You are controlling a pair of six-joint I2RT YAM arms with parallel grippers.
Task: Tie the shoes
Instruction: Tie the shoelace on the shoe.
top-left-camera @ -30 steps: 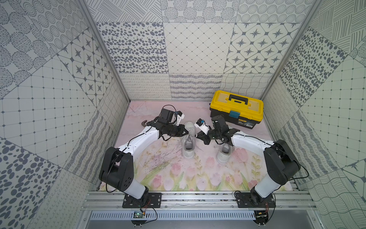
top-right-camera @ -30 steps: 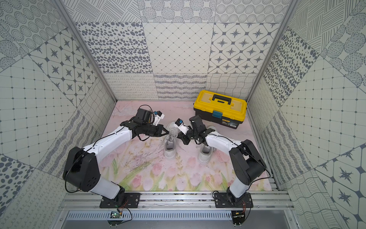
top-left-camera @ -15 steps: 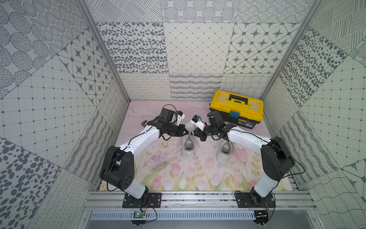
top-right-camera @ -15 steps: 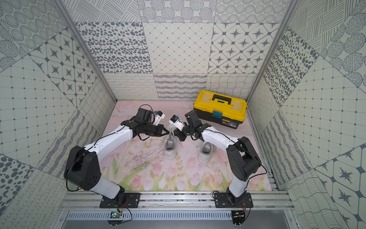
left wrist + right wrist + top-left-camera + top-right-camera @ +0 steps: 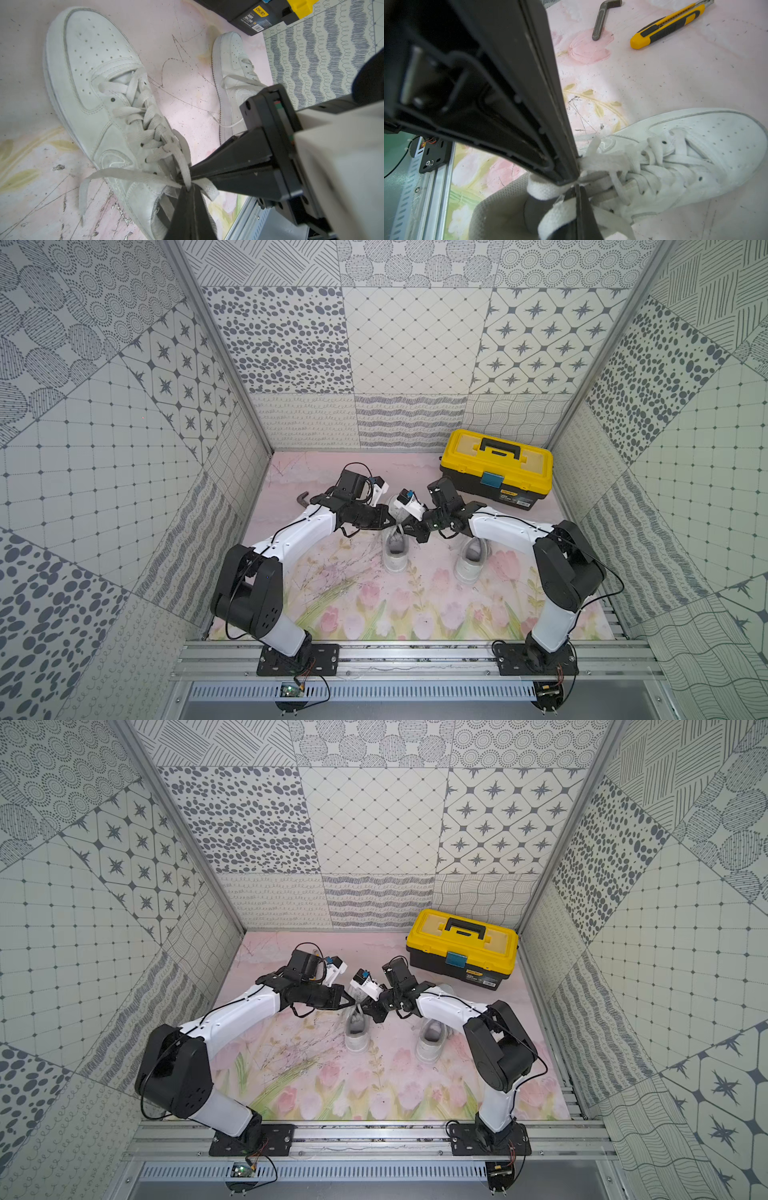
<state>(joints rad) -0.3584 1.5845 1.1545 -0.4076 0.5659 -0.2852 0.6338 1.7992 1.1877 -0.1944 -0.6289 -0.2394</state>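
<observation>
Two white shoes (image 5: pixel 358 1029) stand side by side on the flowered mat (image 5: pixel 353 605), toes toward the back wall — the left-hand shoe (image 5: pixel 395 551) and the right-hand shoe (image 5: pixel 471 562), near each other but apart. Over the collar of the left-hand shoe the two grippers meet tip to tip. A second ago the right gripper (image 5: pixel 405 527) hung just short of its partner. It has since moved in, while the left gripper (image 5: pixel 390 523) has barely moved. Both sets of jaws are pressed together, each pinching a flat grey-white lace (image 5: pixel 128 174) of that shoe — the strands cross right at the tips. The right-hand shoe's laces lie loose, one end trailing on the mat. Farther back lie a grey L-shaped tool (image 5: pixel 602 18) and a yellow utility knife (image 5: pixel 666 25). A yellow toolbox (image 5: pixel 496 468) sits in the far right corner.
</observation>
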